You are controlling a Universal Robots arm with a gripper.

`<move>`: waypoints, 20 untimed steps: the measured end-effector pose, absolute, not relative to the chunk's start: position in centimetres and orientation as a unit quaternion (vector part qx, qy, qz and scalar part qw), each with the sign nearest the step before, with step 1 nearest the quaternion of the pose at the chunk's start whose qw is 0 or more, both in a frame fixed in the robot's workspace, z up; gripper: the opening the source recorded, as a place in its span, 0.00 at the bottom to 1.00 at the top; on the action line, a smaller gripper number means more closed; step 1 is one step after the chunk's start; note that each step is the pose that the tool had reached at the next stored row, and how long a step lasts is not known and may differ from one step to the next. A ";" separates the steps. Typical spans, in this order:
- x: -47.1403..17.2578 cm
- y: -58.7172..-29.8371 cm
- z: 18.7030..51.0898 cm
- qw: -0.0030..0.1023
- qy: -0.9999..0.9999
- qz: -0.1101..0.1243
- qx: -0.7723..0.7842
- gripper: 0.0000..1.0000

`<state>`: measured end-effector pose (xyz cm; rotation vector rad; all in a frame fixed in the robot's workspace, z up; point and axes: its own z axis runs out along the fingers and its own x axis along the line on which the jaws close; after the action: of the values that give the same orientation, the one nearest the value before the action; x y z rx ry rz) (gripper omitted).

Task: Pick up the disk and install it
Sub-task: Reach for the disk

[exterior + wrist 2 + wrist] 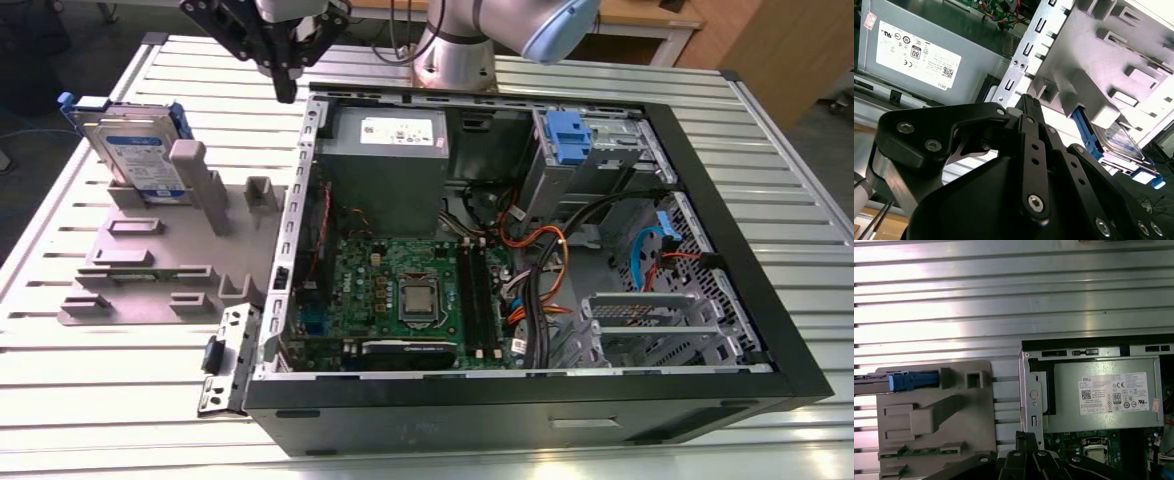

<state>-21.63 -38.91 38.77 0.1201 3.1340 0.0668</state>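
Exterior view: disk (138, 150), slatted metal table (107, 400)

Ribbed aluminium table (761, 110) beneath everything. On it, a black computer case (534, 400), lying on its side with the cover off. Inside, against the far wall, a grey power supply (387, 150) with a white sticker. Nearer the camera in the exterior view, a green motherboard (400, 290). Orange and black cables (541, 250) looping beside the board. Small blue bracket (567, 135) in a far drive bay; perforated silver cage (641, 320) toward the exterior view's right. Just beside the case, on the exterior view's left, a flat grey fixture plate (174, 240) with raised blocks and slots.
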 end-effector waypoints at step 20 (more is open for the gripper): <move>-22.4 -38.9 38.7 -0.001 0.999 0.021 0.038 0.11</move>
<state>-22.40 -38.86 38.68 0.1207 3.1412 0.0665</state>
